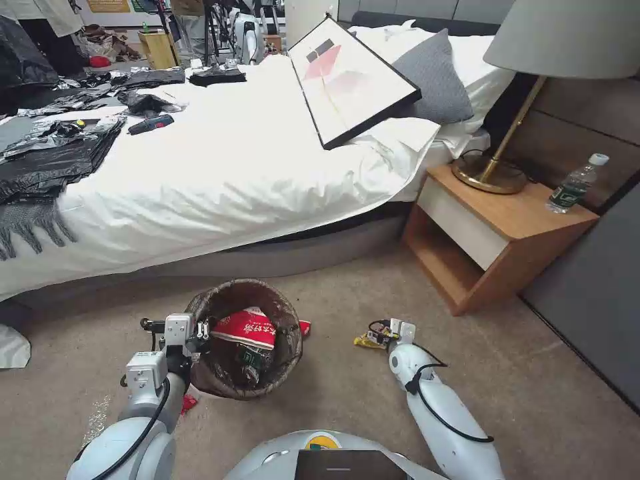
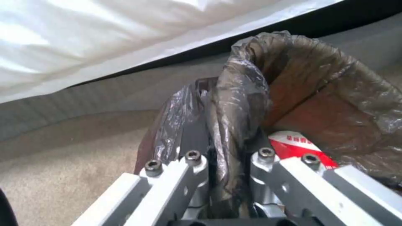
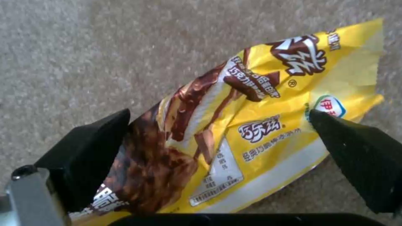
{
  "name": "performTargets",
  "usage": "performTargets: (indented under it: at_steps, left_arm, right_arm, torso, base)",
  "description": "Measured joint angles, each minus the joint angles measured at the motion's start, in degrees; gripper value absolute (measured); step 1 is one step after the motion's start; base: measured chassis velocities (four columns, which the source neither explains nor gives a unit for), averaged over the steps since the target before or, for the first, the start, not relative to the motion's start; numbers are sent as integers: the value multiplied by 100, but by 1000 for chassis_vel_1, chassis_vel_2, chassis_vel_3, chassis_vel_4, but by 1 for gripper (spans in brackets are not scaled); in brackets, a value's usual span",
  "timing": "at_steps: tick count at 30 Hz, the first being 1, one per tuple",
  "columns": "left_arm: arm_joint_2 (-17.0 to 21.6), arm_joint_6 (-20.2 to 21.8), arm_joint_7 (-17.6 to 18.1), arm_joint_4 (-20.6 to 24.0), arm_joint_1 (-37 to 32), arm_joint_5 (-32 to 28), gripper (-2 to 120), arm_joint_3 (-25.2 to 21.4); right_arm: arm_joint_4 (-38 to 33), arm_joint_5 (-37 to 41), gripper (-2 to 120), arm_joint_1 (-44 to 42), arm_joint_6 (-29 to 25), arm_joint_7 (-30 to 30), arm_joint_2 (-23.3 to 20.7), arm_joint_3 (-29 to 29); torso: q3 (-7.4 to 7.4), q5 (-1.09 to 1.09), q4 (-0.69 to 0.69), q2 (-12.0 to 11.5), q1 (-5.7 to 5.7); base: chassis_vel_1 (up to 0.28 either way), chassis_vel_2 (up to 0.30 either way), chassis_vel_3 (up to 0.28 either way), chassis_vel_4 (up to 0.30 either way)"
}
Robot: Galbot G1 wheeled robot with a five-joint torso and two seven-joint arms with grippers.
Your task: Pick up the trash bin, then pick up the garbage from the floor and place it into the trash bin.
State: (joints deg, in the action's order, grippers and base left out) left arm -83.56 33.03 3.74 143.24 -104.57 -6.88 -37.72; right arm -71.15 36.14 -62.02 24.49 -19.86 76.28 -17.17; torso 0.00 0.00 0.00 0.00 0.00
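Left pincer (image 1: 199, 331) gripped bin (image 1: 280, 320) rim, carton inside; my right pincer (image 3: 218, 138) wide around yellow wrapper (image 3: 251, 125), ungrasped.

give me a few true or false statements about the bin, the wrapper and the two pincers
1. The left pincer grips the bin by its bagged rim. True.
2. The bin holds nothing. False: a red-and-white carton lies inside.
3. The right pincer is open, one finger on each side of the yellow wrapper on the carpet. True.
4. The wrapper is already in the bin. False: it lies on the carpet, beside the bin.
5. The water bottle lies on the floor. False: it stands on the nightstand, next to the lamp.
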Motion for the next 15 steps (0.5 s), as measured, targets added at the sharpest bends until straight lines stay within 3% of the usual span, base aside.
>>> performTargets:
  at_steps: [11, 15]
  left_arm:
    - [29, -35, -8, 0, 19, 0, 7, 0]
    - [41, -53, -9, 0, 39, -4, 7, 0]
  right_arm:
    - [131, -65, 98, -1, -44, 117, 17, -57]
    - [70, -100, 86, -35, -66, 114, 16, -76]
  torso:
    - [0, -1, 0, 0, 0]
    - [0, -3, -3, 0, 0]
  base:
    - [0, 0, 0, 0]
    - [0, 0, 0, 0]
